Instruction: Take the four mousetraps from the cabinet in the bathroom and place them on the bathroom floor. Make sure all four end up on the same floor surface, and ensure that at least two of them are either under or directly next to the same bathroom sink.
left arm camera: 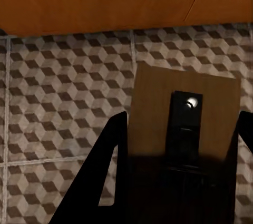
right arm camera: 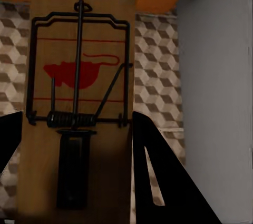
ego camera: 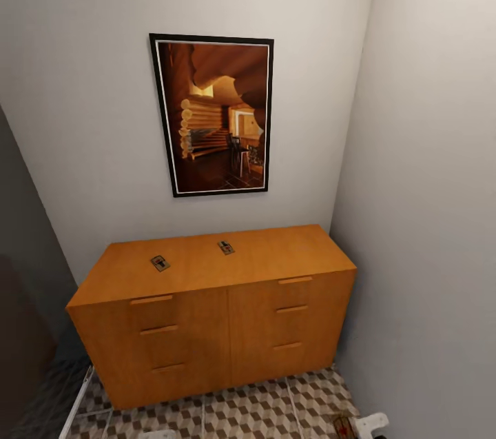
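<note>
Two flat brown wooden mousetraps are already in your grippers, one per arm. In the right wrist view, the right gripper (right arm camera: 79, 182) has its dark fingers set against both edges of a board with a red mouse print, a coiled spring and a dark wire bar (right arm camera: 79, 76); I judge it pinched, not loose. In the left wrist view, the left gripper (left arm camera: 176, 176) likewise brackets a plainer tan board with a dark metal plate (left arm camera: 184, 113), its jaws closed against the board's sides. Both traps hang over the cube-patterned brown, beige and white floor tiles (left arm camera: 63, 103).

In the head view, at about five o'clock near the bottom edge, a white gripper part with a small brown board beside it (ego camera: 344, 427) shows low over the tiles.

Farther off, at twelve o'clock, stands the wide orange-brown wooden cabinet (ego camera: 227, 329) with small drawer handles. Two more tiny traps lie on its flat top, well apart: one toward eleven o'clock (ego camera: 160, 262), one near twelve (ego camera: 226, 247). Above hangs a black-framed picture of a log interior (ego camera: 217, 115).

You seem to be at the carrying step, roughly halfway through. Next calls for turning away toward the sink, which I cannot see here, lowering both boards flat onto the tiles beside or under it, then returning for the remaining pair.
</note>
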